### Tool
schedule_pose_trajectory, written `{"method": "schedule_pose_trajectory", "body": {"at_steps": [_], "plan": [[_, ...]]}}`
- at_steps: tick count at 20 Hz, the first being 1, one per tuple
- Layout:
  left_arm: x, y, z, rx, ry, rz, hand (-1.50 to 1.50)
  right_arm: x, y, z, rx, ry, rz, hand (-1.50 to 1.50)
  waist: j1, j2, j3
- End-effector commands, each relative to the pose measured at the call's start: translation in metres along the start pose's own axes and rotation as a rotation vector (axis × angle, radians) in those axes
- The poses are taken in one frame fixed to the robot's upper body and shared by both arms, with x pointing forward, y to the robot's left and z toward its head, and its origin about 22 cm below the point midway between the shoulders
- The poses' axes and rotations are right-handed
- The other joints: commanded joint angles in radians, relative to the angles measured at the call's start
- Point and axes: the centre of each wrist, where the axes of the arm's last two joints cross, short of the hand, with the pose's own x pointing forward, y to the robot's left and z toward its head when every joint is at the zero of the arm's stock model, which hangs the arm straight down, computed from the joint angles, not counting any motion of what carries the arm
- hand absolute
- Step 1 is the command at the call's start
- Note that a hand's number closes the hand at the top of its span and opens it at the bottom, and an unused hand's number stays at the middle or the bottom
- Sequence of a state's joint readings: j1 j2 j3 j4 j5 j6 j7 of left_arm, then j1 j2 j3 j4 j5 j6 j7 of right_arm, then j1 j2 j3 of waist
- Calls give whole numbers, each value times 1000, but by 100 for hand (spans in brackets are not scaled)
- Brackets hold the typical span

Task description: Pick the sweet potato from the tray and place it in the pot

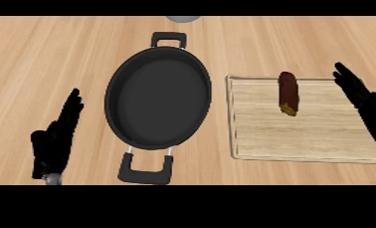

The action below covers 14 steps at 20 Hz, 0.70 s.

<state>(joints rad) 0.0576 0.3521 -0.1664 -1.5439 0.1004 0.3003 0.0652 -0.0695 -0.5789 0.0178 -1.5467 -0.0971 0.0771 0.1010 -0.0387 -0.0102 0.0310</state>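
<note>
Wood-grain counter (66, 53), pale, fills the head view.

Head view, containers first:
- Pot (158, 97): black, shallow, oval as seen from above, a loop handle at the far end and another at the near end. Sits left of centre on the counter. Interior dark and bare; nothing lies in it.
- Tray (301, 142): light wooden board with a raised rim, just right of the pot, a narrow strip of counter between them. Holds one item only.
- Sweet potato (288, 93): dark reddish-brown, elongated, lying lengthwise in the tray's far part, near the far rim. Near end looks cut, showing a yellowish face. Not in the pot.
- Grey rounded object (183, 18) at the far edge of the counter, mostly cut off; cannot tell what it is.

Hands:
- Left hand (57, 140): lower left, beside the pot and apart from it, fingers straight and pointing up, holding nothing.
- Right hand (355, 92): at the right edge over the tray's far right corner, fingers extended, empty, near the sweet potato but apart from it.

Writing: no brand, label or lettering readable on pot, tray or counter.
</note>
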Motion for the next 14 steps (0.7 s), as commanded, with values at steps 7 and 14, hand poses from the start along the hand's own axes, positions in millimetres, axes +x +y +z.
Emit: {"method": "schedule_pose_trajectory", "body": {"at_steps": [7, 14], "plan": [[-3, 46, -20, 93, 109, -167, 0, 17, -35, -15, -462, 122, 465, 150, 36, 38, -62], [8, 45, -31, 92, 220, -169, 0, 36, 59, -31, -979, -68, 264, -150, 38, 8, -36]]}}
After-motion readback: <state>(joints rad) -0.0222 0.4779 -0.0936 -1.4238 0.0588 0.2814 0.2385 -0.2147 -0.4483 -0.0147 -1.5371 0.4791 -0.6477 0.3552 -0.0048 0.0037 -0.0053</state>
